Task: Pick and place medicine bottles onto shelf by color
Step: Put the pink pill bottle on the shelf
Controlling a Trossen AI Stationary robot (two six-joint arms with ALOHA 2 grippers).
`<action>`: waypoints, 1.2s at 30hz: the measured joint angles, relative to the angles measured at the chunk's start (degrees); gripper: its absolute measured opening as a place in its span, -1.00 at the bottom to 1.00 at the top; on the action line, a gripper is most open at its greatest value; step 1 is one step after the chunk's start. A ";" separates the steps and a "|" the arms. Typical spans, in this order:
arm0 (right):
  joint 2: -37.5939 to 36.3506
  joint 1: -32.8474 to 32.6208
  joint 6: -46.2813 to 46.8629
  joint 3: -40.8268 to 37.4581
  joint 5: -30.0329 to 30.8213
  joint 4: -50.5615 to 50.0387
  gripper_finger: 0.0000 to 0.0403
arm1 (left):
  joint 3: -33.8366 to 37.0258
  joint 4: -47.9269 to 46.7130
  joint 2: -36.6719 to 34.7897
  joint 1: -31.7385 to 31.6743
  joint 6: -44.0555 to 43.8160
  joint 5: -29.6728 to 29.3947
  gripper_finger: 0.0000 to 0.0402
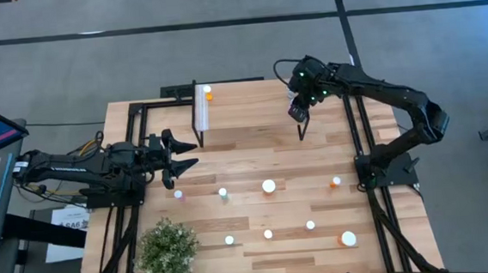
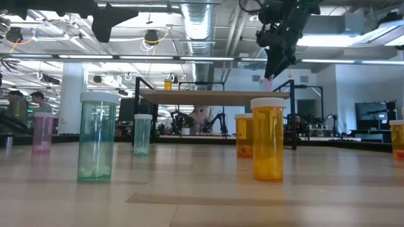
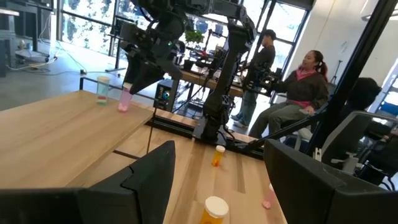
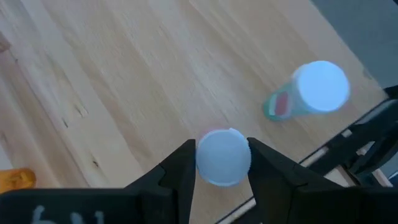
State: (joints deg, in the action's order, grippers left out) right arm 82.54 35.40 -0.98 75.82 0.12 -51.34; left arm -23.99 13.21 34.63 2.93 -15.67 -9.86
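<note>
The light-wood shelf [image 1: 246, 110] stands at the table's far middle. An orange bottle [image 1: 208, 92] stands near its white-strip end. My right gripper [image 1: 298, 109] is over the shelf's right end, shut on a pink bottle [image 3: 124, 101]. A green bottle [image 4: 308, 93] stands on the shelf beside it. Several more bottles stand on the table, among them a pink one [image 1: 179, 193], a green one [image 1: 223, 192] and an orange one [image 1: 337, 182]. My left gripper [image 1: 185, 158] is open and empty, left of the shelf's near-left leg. My right gripper pinches the pink bottle's white cap [image 4: 224, 157] between its two fingers, one on each side. The fingers come from above, pointing down. The bottle hangs upright below them, its bottom [image 2: 267, 88] at the shelf top; whether it rests there I cannot tell.
A bushy potted plant [image 1: 168, 252] stands at the near left. Two larger bottles [image 1: 269, 185] [image 1: 348, 238] stand among the small ones. Black frame rails [image 1: 365, 137] run along the table's sides. People sit beyond the table's right side [image 3: 298, 93].
</note>
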 joint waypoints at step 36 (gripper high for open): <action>-0.17 -0.15 -0.59 -0.08 0.07 -0.04 0.02 | 0.00 -0.15 -0.02 -0.01 -0.01 0.01 0.16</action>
State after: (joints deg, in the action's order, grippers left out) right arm 82.37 35.24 -1.56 75.75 0.19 -51.38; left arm -23.99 13.06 34.61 2.92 -15.68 -9.85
